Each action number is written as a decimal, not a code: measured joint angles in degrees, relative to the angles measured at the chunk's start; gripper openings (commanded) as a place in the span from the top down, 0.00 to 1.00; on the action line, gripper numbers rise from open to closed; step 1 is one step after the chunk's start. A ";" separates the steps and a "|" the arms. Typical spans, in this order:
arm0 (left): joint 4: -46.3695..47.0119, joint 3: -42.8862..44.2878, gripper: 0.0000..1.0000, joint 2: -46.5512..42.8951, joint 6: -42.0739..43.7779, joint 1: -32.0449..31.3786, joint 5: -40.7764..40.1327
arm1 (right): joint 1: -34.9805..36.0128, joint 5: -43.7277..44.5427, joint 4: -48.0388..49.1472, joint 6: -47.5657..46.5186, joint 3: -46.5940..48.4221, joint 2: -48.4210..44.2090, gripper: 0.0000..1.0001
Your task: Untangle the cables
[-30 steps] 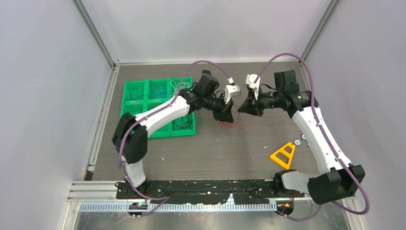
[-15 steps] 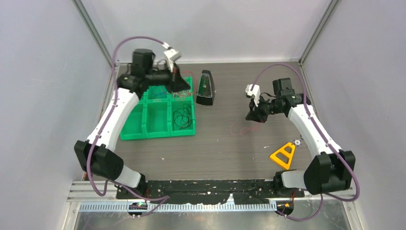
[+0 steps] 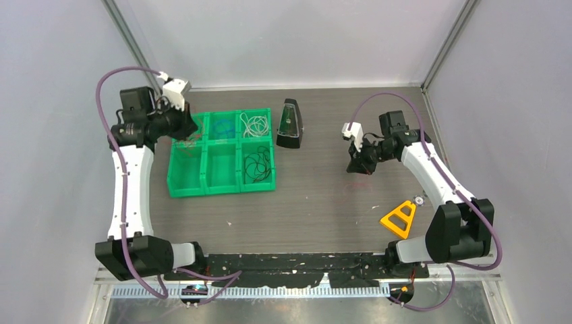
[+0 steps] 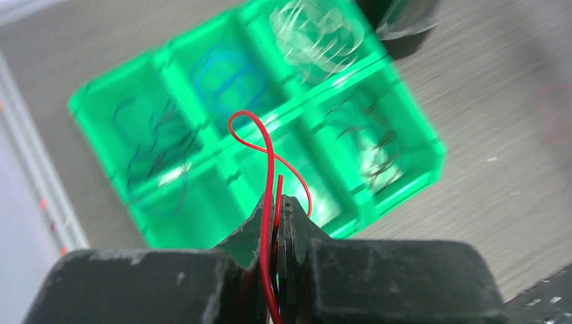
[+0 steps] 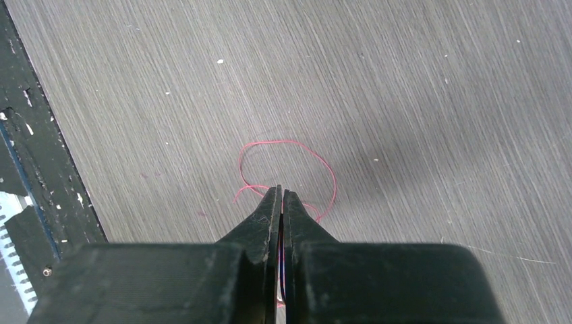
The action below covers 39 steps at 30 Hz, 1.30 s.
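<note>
Top view, left end effector: the left end effector (image 3: 188, 129) hangs over the far-left corner of the green bin (image 3: 222, 191), with thin red strands at its tips.
Top view, right end effector: the right end effector (image 3: 358, 166) sits low over the tabletop (image 3: 310, 209). The faint pink cable (image 3: 351, 186) lies just to its near side.
Top view, bin contents: the bin has six compartments. A blue cable (image 3: 221, 126) is in the far middle one, a white cable (image 3: 254, 123) in the far right and a black cable (image 3: 256, 165) in the near right. Nothing can be made out in the near left and near middle.
Top view, other things: a black metronome (image 3: 291, 125) stands just right of the bin. A yellow triangle (image 3: 399, 219) lies well apart, near the right arm.
Left wrist view, grip: the fingers are pinched tight on the red cable (image 4: 270, 152). Its free loop rises straight ahead of the tips, roughly in line with them.
Left wrist view, bin: the blurred bin lies below and ahead, with dark cables (image 4: 145, 135) in its far-left compartment.
Right wrist view, grip: the fingers are pressed together. A thin line shows in the slit, but it cannot be told whether a strand is caught there.
Right wrist view, cable: the pink loop lies flat just ahead of the tips.
Coming move: the left arm is the nearer one to the bin, so dropping the red cable likely turns on which compartment sits directly beneath the tips.
</note>
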 measured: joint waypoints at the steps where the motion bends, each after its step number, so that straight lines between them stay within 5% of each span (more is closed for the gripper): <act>1: -0.02 -2.23 1.00 -0.68 0.83 1.11 -2.91 | 0.00 -0.02 0.00 0.13 0.09 0.35 0.95; 8: 0.31 -11.13 1.00 2.97 2.93 5.01 -18.05 | 0.00 -0.02 -0.11 0.42 1.86 1.90 0.95; 16: 3.87 -16.87 1.00 11.04 2.93 5.70 -22.29 | 0.00 0.11 -0.72 0.48 3.52 1.90 0.95; 22: 6.40 -16.57 0.45 18.23 3.04 5.70 -21.16 | 0.00 0.20 -1.57 0.79 4.02 2.14 0.95; 25: 5.81 -14.19 0.28 20.06 3.02 5.70 -19.87 | 0.00 0.22 -2.10 0.94 5.14 2.91 0.95; 28: 4.59 -12.68 0.24 18.21 4.35 5.73 -18.38 | 0.00 -0.02 -2.27 1.73 6.40 3.13 0.95; 31: 1.66 -11.26 0.02 14.08 6.56 5.75 -16.00 | 0.00 -1.29 -1.97 3.56 7.52 3.10 0.95; 39: -2.43 -6.14 0.00 -0.48 9.31 5.18 -2.80 | 1.62 -6.67 2.69 14.10 10.69 1.18 0.94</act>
